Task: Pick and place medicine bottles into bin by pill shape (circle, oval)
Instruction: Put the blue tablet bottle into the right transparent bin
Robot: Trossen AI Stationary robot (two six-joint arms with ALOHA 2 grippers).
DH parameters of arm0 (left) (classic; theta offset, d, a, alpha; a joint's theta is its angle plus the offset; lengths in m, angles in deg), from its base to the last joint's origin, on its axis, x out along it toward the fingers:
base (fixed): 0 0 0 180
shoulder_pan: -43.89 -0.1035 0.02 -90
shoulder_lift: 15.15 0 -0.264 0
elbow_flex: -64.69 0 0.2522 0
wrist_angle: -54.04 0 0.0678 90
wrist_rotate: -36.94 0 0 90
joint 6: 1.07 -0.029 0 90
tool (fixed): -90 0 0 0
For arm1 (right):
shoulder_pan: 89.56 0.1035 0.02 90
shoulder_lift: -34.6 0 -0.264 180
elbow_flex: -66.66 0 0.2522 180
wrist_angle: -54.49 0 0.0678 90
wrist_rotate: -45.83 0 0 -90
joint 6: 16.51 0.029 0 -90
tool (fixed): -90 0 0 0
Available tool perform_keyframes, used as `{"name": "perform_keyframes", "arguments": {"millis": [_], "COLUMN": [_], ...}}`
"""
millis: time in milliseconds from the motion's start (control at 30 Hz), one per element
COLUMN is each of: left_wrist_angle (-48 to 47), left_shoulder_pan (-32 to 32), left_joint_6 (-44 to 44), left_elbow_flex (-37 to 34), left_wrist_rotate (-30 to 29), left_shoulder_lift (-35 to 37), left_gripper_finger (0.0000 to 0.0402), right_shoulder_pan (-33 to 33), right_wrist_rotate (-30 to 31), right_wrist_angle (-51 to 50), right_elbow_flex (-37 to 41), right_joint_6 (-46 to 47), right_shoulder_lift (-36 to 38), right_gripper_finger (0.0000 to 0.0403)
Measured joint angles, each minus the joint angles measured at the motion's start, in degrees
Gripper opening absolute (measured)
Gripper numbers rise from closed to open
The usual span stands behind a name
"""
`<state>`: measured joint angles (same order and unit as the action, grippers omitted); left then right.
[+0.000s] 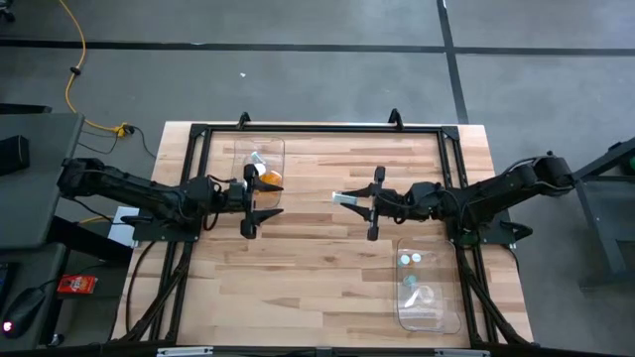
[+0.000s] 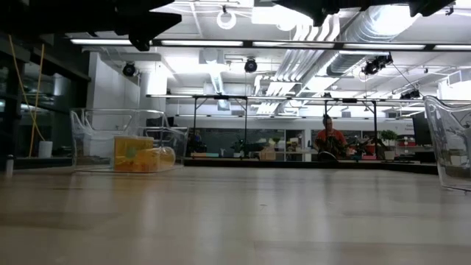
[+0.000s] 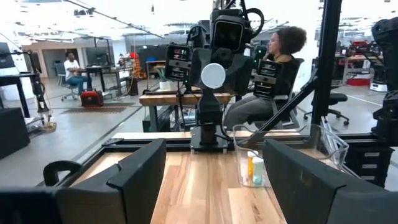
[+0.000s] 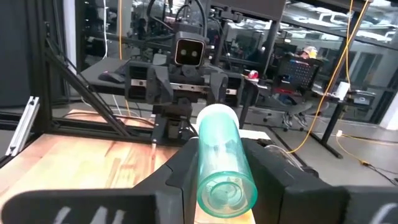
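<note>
A teal-tinted medicine bottle (image 4: pixel 219 158) with a white cap (image 3: pixel 213 75) is held above the table's middle by my right gripper (image 1: pixel 355 199), which is shut on it. My left gripper (image 1: pixel 252 203) faces it from the table's left, open and empty, its fingers (image 3: pixel 134 180) wide apart. A clear bin (image 1: pixel 260 151) at the far left holds amber bottles (image 2: pixel 144 156). A second clear bin (image 1: pixel 442 315) at the near right holds pale and teal bottles (image 1: pixel 409 270). My right gripper pinches the teal bottle's body (image 4: pixel 205 163) between its two fingers. The fingers come level from the table's right side and lie along the bottle. The bottle lies level, its white cap (image 4: pixel 217 116) pointing out past the fingertips toward the left arm, lifted clear of the table.
A black frame (image 1: pixel 317 129) runs round the wooden table top. Bare wood lies between the two bins (image 1: pixel 308 278). Beyond the table people sit at desks (image 3: pixel 273 74).
</note>
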<state>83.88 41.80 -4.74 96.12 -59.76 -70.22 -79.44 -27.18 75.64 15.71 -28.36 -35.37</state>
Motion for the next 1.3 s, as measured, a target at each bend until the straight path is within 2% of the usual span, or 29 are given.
{"name": "perform_keyframes", "arguments": {"millis": [100, 233, 367, 500, 633, 733, 1067, 1167, 1300], "left_wrist_angle": [0.0, 0.0, 0.0, 0.0, 0.0, 0.0, -0.1, -0.2, -0.3], "left_shoulder_pan": [0.0, 0.0, 0.0, 0.0, 0.0, 0.0, 0.0, 0.0, 0.0], "left_joint_6": [0.0, 0.3, 0.3, 0.4, 0.4, 0.5, 0.6, 0.6, 0.6], "left_elbow_flex": [0.0, 0.0, 0.0, 0.0, 0.0, 0.0, 0.0, 0.0, 0.0], "left_wrist_rotate": [0.0, 0.0, 0.0, 0.0, 0.0, 0.0, 0.1, 0.2, 0.2], "left_shoulder_lift": [0.0, 0.0, 0.0, 0.0, 0.0, 0.0, 0.0, 0.0, 0.0], "left_gripper_finger": [0.0257, 0.0257, 0.0257, 0.0257, 0.0257, 0.0257, 0.0257, 0.0257, 0.0257], "right_shoulder_pan": [0.0, 0.7, 4.7, 11.1, 19.0, 25.2, 43.0, 45.7, 46.7], "right_wrist_rotate": [0.0, -1.2, -5.3, -5.6, -5.7, -5.7, -3.6, -3.6, -3.8], "right_wrist_angle": [0.0, -3.3, -19.7, -38.6, -56.0, -67.0, -95.8, -100.5, -100.2], "right_elbow_flex": [0.0, -0.4, -4.5, -10.8, -17.1, -20.5, -21.6, -21.6, -21.6], "right_joint_6": [0.2, 6.9, 12.2, 21.5, 35.4, 49.8, 97.9, 105.0, 106.3], "right_shoulder_lift": [0.0, 0.0, 0.0, 0.0, 0.0, 0.0, -1.9, -3.8, -6.1], "right_gripper_finger": [0.0094, 0.0094, 0.0094, 0.0094, 0.0094, 0.0094, 0.0094, 0.0094, 0.0094]}}
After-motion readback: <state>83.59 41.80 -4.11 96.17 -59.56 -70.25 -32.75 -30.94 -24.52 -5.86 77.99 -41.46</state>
